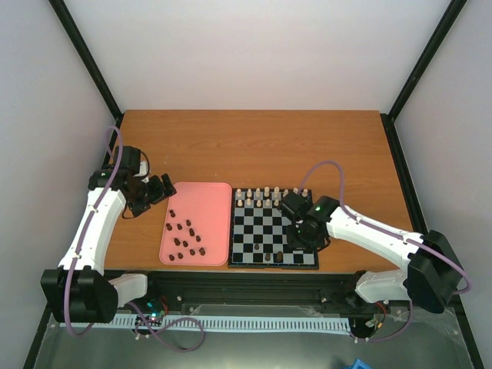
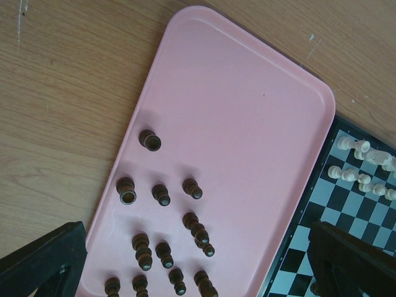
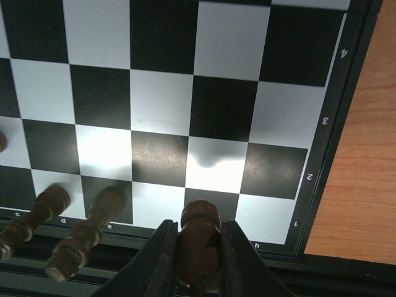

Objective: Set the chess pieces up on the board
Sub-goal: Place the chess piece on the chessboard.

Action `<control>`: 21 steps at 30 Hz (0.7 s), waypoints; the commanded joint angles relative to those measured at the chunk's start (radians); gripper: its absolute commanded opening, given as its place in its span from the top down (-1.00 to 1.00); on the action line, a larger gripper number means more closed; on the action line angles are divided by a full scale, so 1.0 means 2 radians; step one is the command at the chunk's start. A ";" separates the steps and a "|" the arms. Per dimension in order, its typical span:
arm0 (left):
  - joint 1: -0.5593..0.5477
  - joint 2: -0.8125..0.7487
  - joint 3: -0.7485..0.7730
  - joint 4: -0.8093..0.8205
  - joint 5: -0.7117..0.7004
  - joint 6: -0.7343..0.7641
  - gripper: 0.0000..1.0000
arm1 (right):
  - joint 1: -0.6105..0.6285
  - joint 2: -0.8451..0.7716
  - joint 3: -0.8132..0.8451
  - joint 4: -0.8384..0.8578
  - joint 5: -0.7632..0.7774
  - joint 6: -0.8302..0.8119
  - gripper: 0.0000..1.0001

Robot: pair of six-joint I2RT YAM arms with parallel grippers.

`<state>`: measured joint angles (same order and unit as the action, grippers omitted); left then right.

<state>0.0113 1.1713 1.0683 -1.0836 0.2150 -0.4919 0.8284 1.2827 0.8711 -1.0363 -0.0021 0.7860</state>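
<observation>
Right gripper [image 3: 198,250] clenched on one small dark brown chess piece [image 3: 199,224] at the near row of the black-and-white checked chessboard [image 3: 161,102], just beside two standing dark pieces [image 3: 93,232]. Left gripper [image 2: 198,272], jaws spread, hangs near the pink plastic tray [image 2: 247,124], which holds loose dark pieces [image 2: 161,195]. Cream-white pieces [image 1: 265,194] line the far rows.

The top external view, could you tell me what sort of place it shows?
Probably a robot test cell: a wooden table between plain white panels in a black frame, with the left arm and right arm bolted at its near edge.
</observation>
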 commanded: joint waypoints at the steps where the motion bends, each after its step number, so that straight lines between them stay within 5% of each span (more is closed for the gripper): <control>1: 0.003 0.004 0.007 0.009 0.007 0.008 -0.99 | -0.003 0.002 -0.016 0.028 -0.013 0.014 0.77; 21: 0.003 0.010 0.004 0.010 0.001 0.008 -1.00 | 0.006 -0.026 -0.059 0.004 -0.073 0.008 0.81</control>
<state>0.0113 1.1904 1.0683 -1.0767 0.2142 -0.4919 0.8364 1.2701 0.7902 -1.0218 -0.1196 0.7925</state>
